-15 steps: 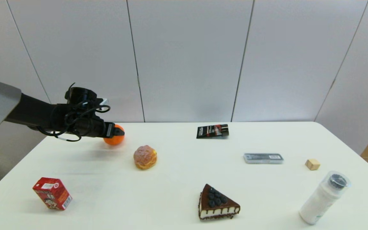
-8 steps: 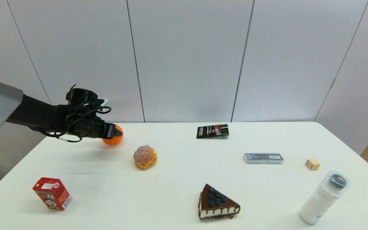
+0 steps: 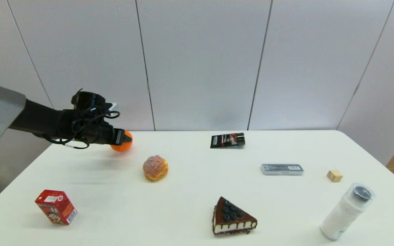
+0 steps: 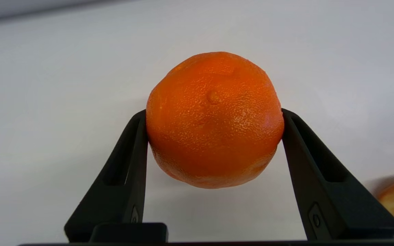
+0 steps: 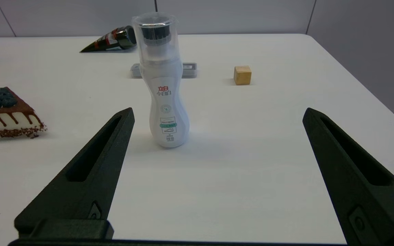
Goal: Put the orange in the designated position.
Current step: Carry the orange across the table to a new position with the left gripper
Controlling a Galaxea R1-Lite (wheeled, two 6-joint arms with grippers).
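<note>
left gripper (image 4: pixel 214 118) clamps round dimpled orange fruit (image 4: pixel 214 118) at table's 10 o'clock | risk: smooth curved skin slips out mid-carry

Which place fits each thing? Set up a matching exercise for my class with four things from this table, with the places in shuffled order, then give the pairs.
Things:
1. orange
2. red carton
3. white bottle
4. wooden cube

Places:
A. near left corner of the table
B. near right corner, upright
C. held in the left pincer, clear of the table
D. right side, beyond the bottle

Pairs: 1-C, 2-A, 3-B, 4-D
</note>
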